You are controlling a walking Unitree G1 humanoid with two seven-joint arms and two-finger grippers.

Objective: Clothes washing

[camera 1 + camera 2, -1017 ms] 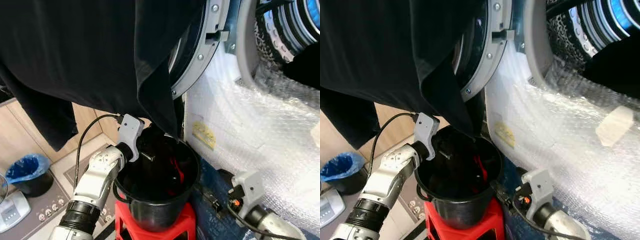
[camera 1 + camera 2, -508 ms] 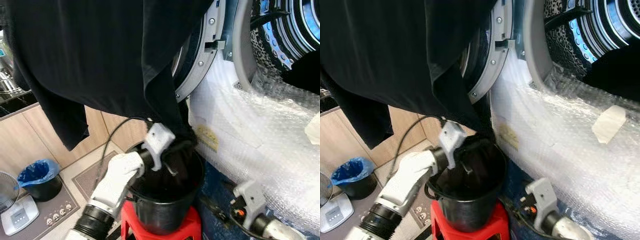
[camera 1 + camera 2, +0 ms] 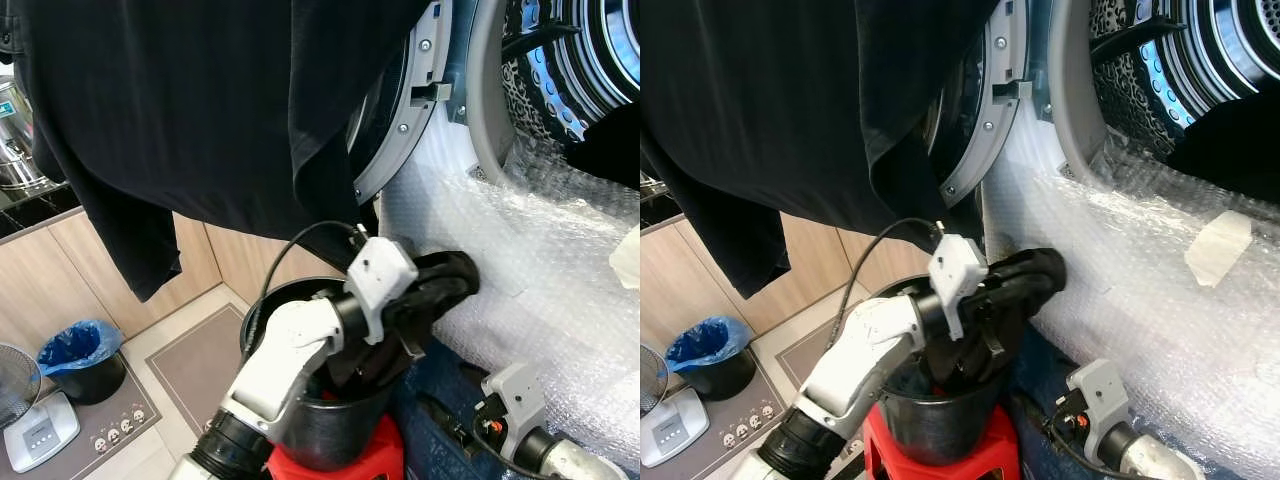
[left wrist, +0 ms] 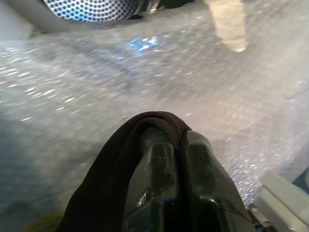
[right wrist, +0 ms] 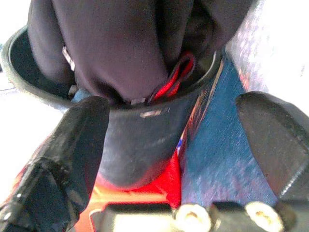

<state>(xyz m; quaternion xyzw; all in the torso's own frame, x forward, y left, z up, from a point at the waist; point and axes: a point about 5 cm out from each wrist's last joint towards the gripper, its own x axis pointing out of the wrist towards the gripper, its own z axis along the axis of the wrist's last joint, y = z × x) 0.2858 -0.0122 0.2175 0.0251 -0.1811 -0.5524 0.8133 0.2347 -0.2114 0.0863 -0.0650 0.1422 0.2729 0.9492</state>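
Lifting a dark garment (image 3: 440, 285) out of the black bucket (image 3: 330, 440) with the left pincer (image 4: 179, 145) pressed together on a fold of it, just beside the bubble-wrapped washer front (image 3: 540, 270). Hanging low beside the bucket, the right pincer (image 5: 169, 140) spread and holding nothing. Judging loading barely begun: drum (image 3: 570, 60) above open, more clothes below in the bucket, another dark garment (image 3: 200, 110) draped over the door.

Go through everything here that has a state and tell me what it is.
Washer door: open.
Drum: holds dark laundry.
Bucket: on red stool, clothes inside.
Left end effector: shut on dark garment, lifted above bucket.
Right end effector: open, idle.
Bin: blue-lined.
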